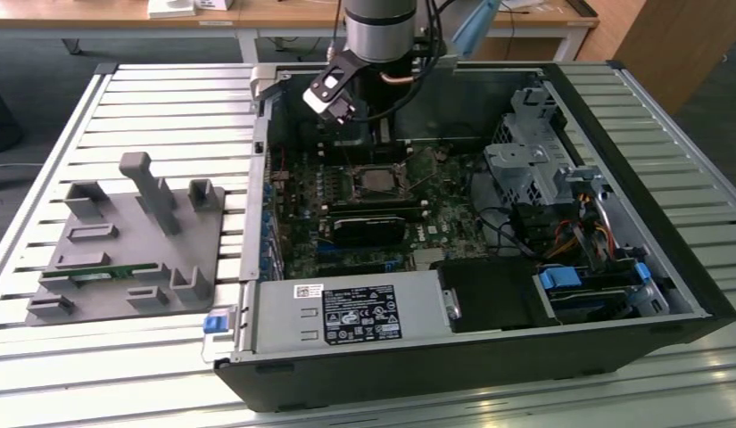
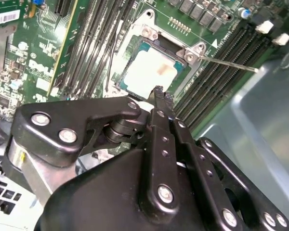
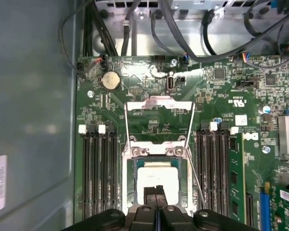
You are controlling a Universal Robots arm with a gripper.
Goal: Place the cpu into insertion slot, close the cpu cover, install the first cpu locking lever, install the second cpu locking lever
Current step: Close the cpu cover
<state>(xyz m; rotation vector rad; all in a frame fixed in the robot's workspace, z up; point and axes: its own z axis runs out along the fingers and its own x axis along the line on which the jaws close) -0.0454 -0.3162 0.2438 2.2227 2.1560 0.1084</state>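
The cpu (image 3: pixel 158 174) lies flat in the insertion slot (image 3: pixel 135 166), its silver-grey face up; the second wrist view also shows the cpu (image 2: pixel 151 72) seated there. The cpu cover (image 3: pixel 159 102) stands swung open on its hinge beyond the socket. A thin wire locking lever (image 3: pixel 196 180) runs loose beside the socket, and the lever (image 2: pixel 229 63) juts over the memory slots. My gripper (image 3: pixel 156 190) is shut with nothing between its fingers, its tips just over the cpu's near edge. The same gripper (image 2: pixel 159 92) is seen close above the chip. In the exterior view the socket (image 1: pixel 374 181) lies below the arm (image 1: pixel 380 36).
The motherboard sits in an open black computer case (image 1: pixel 606 357) on a slatted table. Memory slots (image 3: pixel 98 168) flank the socket on both sides. A drive cage (image 1: pixel 528 160) and cables stand at the exterior view's right. A grey fixture (image 1: pixel 129 241) rests at the exterior view's left.
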